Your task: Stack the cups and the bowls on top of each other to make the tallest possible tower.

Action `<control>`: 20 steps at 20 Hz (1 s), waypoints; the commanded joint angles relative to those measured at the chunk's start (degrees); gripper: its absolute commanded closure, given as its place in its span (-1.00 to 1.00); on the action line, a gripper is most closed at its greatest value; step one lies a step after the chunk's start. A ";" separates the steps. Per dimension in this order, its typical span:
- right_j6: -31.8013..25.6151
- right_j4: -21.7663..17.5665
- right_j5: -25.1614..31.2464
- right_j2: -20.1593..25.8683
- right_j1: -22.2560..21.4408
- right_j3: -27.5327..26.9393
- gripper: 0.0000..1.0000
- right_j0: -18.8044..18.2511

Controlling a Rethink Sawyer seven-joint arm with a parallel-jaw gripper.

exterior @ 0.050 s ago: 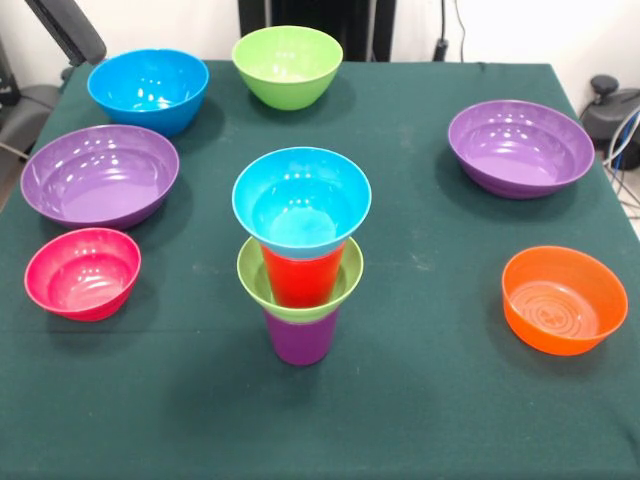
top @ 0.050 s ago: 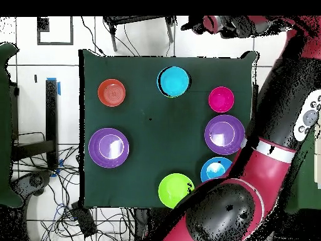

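Tower (exterior @ 0.050 s ago: 300,255): we see it in the middle of the table (exterior @ 0.050 s ago: 420,400), purple cup at the bottom, then green bowl, red cup, blue bowl on top.
Risk: we think the top blue bowl (exterior @ 0.050 s ago: 302,200) could tip off if bumped; it is wide on a thin cup.
Gripper (top @ 0.050 s ago: 213,24): off the table's edge, well apart from the tower.
Jaws: we cannot tell.

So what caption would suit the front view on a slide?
A tower of purple cup, green bowl, red cup and blue bowl stands mid-table, six loose bowls around it.
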 commanded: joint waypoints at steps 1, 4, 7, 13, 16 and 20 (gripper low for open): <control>14.07 -8.07 1.32 5.43 0.77 -0.95 -1.00 2.36; 16.77 -9.09 0.13 6.00 0.69 -1.01 -1.00 3.20; 19.28 -9.21 -2.43 5.44 0.64 -0.57 -1.00 3.89; 23.27 -12.08 -3.97 7.61 0.95 -1.39 -1.00 4.91; 25.58 -10.55 -5.64 6.03 0.89 -0.22 -1.00 5.68; 27.41 -9.45 -7.31 4.70 0.63 0.87 -1.00 6.25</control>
